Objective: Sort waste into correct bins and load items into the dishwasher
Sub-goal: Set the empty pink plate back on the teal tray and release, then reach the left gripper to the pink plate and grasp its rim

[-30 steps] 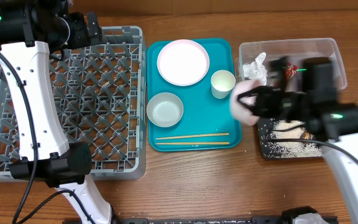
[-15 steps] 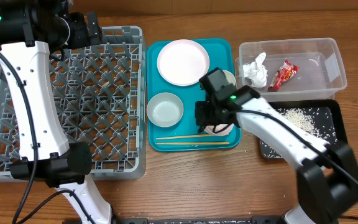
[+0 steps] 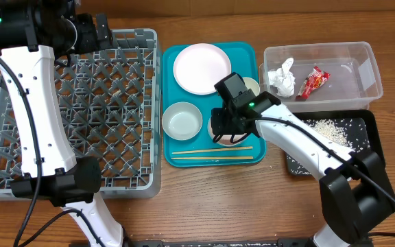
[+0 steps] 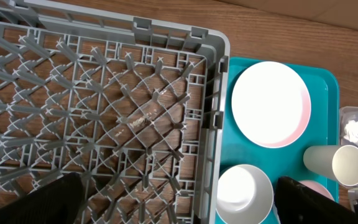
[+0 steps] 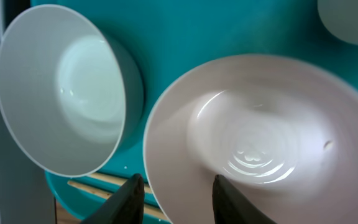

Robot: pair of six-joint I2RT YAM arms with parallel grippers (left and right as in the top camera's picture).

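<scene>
The left gripper (image 3: 101,32) hangs over the rack's (image 3: 108,103) back edge, fingers spread wide with nothing between them. The rack's right wall stands just beside the teal tray (image 3: 167,89), with only a thin strip of wood between. On the teal tray the plate (image 3: 201,68) fills the back, the bowl (image 3: 182,121) sits by the left rim, and the chopsticks (image 3: 211,154) lie along the front edge. A second, pinkish bowl lies just right of the first, crowded between it, the cup (image 4: 337,165) and the chopsticks, with little teal showing around it. The right gripper (image 5: 178,186) sits low over the pinkish bowl's near rim, its fingers parted a little and the rim running between them, not pinched. Further right, close by the arm, the tub (image 3: 362,68) holds the tissue (image 3: 282,77) and wrapper (image 3: 312,82), and the black tray (image 3: 369,120) holds rice (image 3: 328,130). A second ago the right gripper was clamped on the pinkish bowl, tilted at the teal tray's right edge; it has since moved in over the teal tray and loosened. The left arm has not moved.
</scene>
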